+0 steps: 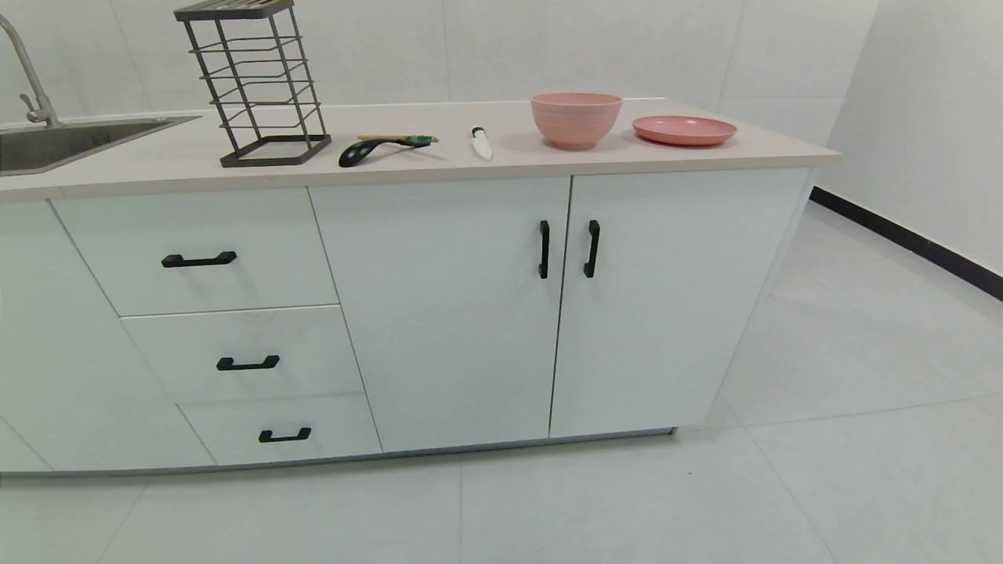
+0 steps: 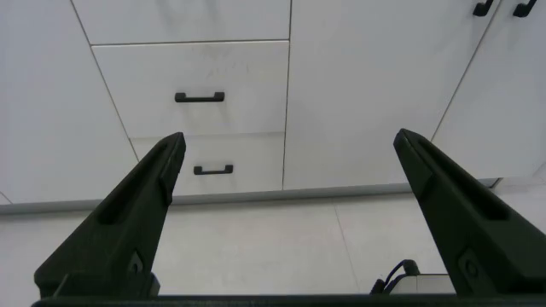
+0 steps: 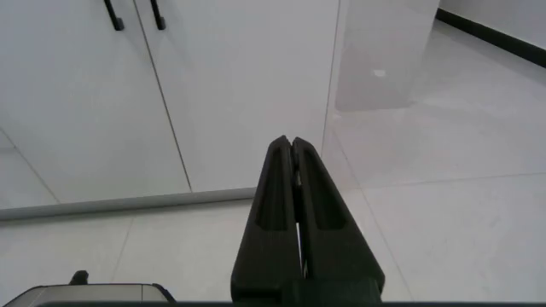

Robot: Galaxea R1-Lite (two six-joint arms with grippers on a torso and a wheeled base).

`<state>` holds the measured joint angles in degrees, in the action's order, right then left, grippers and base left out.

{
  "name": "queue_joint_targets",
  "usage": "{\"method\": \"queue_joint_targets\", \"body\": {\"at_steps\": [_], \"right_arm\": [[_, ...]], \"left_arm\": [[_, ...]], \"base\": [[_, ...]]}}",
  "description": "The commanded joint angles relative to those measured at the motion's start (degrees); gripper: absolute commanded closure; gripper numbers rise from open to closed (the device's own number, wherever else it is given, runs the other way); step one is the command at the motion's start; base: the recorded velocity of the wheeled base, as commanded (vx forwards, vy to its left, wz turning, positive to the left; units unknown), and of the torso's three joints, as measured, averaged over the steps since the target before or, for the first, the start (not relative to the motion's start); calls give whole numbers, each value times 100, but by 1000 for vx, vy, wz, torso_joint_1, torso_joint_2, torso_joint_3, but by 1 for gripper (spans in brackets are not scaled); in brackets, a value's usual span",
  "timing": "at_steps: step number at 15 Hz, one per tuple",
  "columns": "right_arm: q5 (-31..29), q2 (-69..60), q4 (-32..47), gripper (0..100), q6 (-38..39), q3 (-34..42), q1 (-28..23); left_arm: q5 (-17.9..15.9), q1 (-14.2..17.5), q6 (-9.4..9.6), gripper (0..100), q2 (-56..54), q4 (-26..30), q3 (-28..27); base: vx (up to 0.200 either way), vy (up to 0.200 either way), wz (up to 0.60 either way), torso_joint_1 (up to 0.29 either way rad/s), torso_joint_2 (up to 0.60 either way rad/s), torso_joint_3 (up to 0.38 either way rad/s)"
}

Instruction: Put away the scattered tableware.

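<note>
Head view puts all the scattered tableware on the pale counter (image 1: pixel 776 147). A pink bowl (image 1: pixel 576 117) sits just beside a pink plate (image 1: pixel 684 130) toward the robot's right end, and a small white utensil (image 1: pixel 481 143) lies near the middle. A black spoon (image 1: pixel 368 150) lies against a green-tipped wooden stick (image 1: pixel 403 139), which may be chopsticks or a brush handle; it is too small to tell. An upright wire rack (image 1: pixel 255 82) stands between these and the sink (image 1: pixel 70 141) with its tap (image 1: pixel 27 78). Nothing is in hand: the left gripper (image 2: pixel 290 141) hangs low before the drawers (image 2: pixel 200 85) with fingers spread wide, and the right gripper (image 3: pixel 292 145) points forward near the cabinet doors (image 3: pixel 85 94), fingers pressed together on nothing. The job looks barely begun, so the step is the approach. It would be best to square up to the counter, lift both arms above its edge before reaching, and open the right fingers. The plate is a sensible first pick, taken by its rim, since the rack probably suits it. The flat utensils likely need a pinch from above. White walls and a grey tiled floor (image 1: pixel 783 486) surround the unit.
</note>
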<state>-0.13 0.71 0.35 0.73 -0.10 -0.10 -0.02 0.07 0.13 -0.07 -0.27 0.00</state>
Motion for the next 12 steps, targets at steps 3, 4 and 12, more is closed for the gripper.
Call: {"method": "queue_joint_targets", "body": {"at_steps": [3,4,12], "right_arm": [[-4,8,0,100,15,1,1],[-4,8,-132,100,59,10,1],[1086,4473,-1670,0,-302,-3075,1117]], "left_arm": [[2,1,13,0,7,0,0],[-6,1,13,0,7,0,0],[-6,-7,22,0,7,0,0]], "base": [[0,0,0,0,0,0],[0,0,0,0,0,0],[0,0,0,0,0,0]]}}
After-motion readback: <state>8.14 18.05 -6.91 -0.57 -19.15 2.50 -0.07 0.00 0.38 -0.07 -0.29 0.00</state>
